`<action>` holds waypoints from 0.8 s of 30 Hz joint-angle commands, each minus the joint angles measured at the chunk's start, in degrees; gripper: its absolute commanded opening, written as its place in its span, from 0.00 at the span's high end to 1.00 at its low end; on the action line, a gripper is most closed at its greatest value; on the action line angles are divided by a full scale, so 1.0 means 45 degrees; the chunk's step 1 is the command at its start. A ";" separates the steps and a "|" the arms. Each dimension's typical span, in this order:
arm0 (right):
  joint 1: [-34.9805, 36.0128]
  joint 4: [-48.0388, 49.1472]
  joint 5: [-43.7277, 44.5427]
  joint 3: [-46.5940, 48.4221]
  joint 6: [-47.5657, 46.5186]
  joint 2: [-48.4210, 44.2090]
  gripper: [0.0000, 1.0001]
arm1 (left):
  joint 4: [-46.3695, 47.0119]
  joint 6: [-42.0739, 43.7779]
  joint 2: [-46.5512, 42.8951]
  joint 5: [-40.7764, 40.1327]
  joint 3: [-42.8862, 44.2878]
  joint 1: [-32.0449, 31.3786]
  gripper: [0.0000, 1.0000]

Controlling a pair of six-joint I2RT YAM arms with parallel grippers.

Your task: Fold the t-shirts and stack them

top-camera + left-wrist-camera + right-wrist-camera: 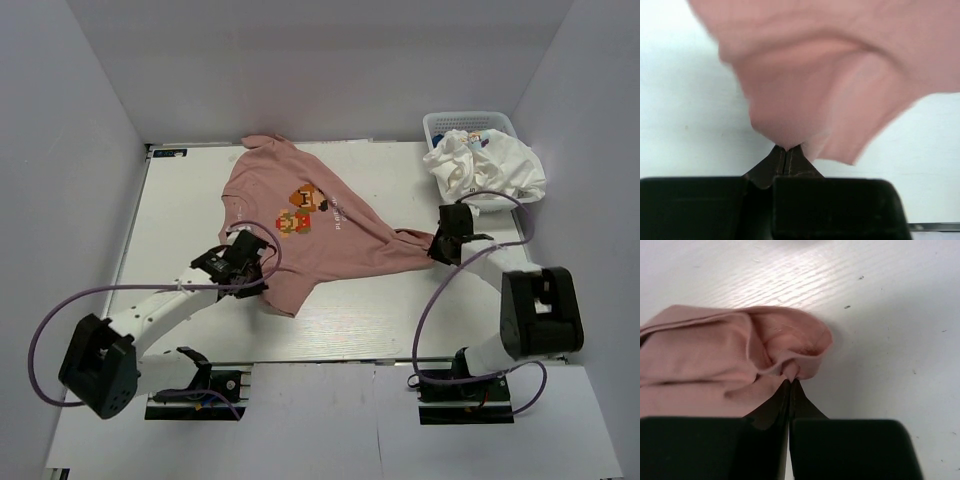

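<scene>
On a white table (400, 310), the pink t-shirt (300, 215) lies spread left of the basket (470, 122), which holds the white t-shirt (490, 170). The left gripper (786, 150) and right gripper (791, 381) each pinch pink cloth, jaws closed tight

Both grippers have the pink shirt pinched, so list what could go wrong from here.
1. The left gripper and right gripper each pinch only a small tip of the pink shirt; a pull may slip it free.
2. The shirt lies bunched toward the right gripper, so a fold may come out crooked.
3. The white shirt spills from the basket near the right arm and could snag.
</scene>
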 commanded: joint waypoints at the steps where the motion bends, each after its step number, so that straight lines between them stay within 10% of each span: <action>1: 0.0086 0.1214 -0.1117 -0.0355 -0.1098 -0.2151 1.00 | 0.1140 0.0386 -0.1187 -0.0542 0.0614 0.0026 1.00; 16: 0.0574 0.1922 -0.1789 0.2099 -0.2098 -0.8677 1.00 | 0.3833 0.3333 -0.4469 -0.5247 0.6583 0.0143 1.00; 24: 0.0497 0.0206 -0.0768 0.6047 -0.2802 -1.0414 1.00 | 0.4795 0.6851 -0.5017 -0.2368 1.1581 0.0259 1.00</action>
